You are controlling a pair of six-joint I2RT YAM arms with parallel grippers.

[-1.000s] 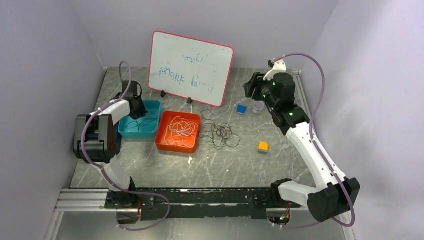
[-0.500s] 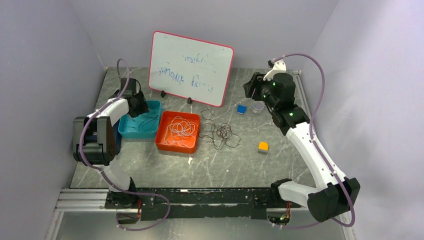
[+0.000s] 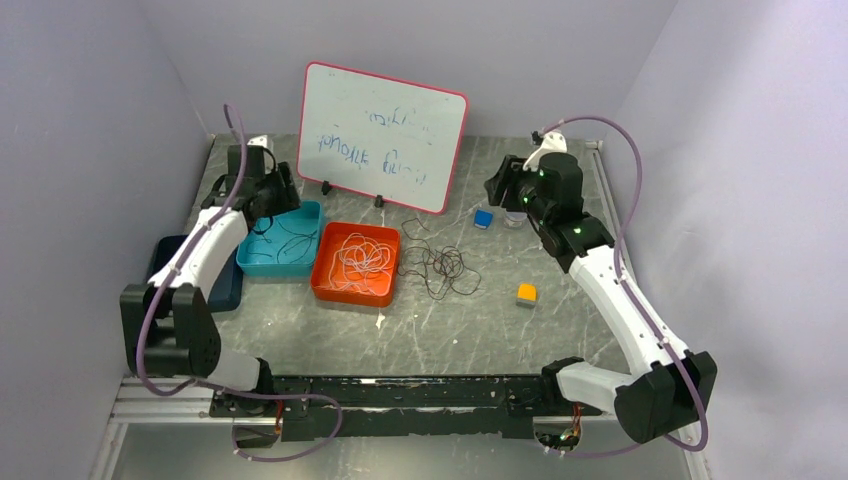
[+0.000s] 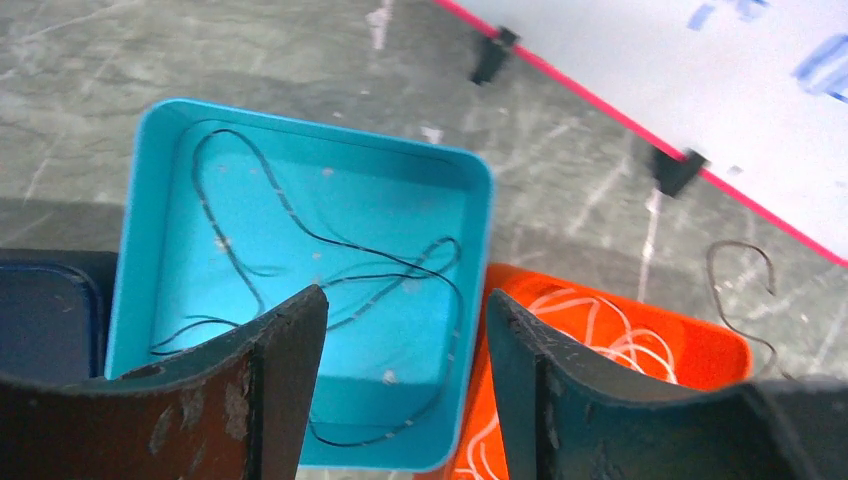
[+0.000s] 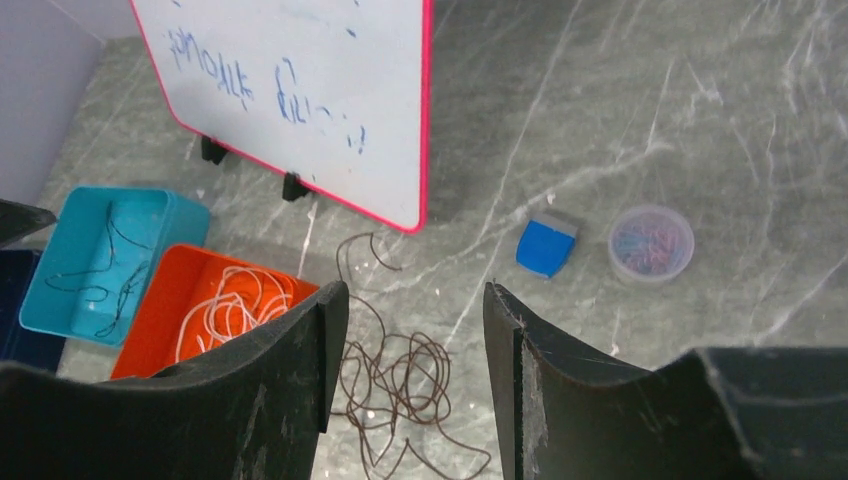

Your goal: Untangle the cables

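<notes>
teal tray: black cable lying loose inside
orange tray: white cables in a heap
table: brown cables tangled just right of orange tray
change: left gripper was closed, now apart and empty, arm lifted above teal tray
right gripper: apart, empty, hanging high, tilted down toward brown cables
</notes>
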